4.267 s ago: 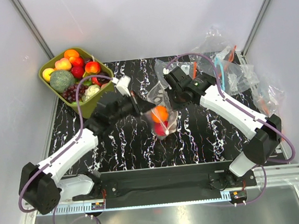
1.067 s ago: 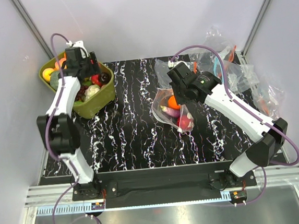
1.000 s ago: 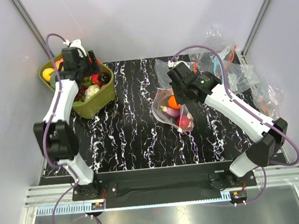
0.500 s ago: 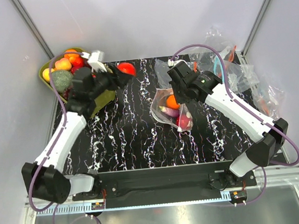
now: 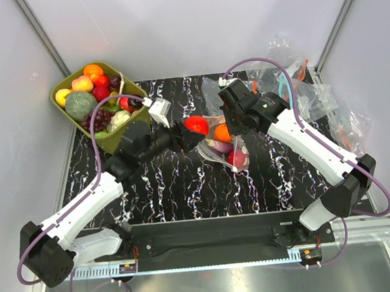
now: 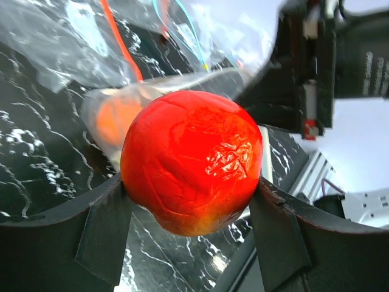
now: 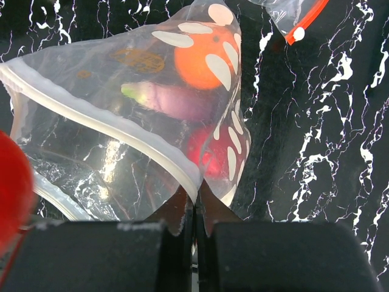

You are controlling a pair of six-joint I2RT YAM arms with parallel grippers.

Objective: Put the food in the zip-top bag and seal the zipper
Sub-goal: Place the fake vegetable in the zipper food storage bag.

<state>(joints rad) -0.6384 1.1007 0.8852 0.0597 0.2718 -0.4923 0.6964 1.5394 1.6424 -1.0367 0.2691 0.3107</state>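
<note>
Two arms are at work over the black marbled table (image 5: 165, 189), and there is one zip-top bag (image 7: 91, 164) between them. The right gripper (image 7: 196, 207) is pinched tight on the bag's zipper (image 7: 109, 129), holding the bag just off the middle of the table with its mouth gaping toward the left arm. I count three pieces of food inside: one orange fruit (image 7: 203, 58), one purple eggplant (image 7: 176, 100) and one red fruit (image 7: 209, 152). A fourth piece, a red tomato (image 6: 193, 161), sits clamped between the fingers (image 6: 103, 225) of the left gripper (image 5: 184, 134), right at the bag's mouth. The green tub (image 5: 113, 142) at the far left holds a heap too crowded to count

Half a second ago the tomato hung close to the tub; now it has crossed to the bag, while the right arm and bag have barely shifted
</note>
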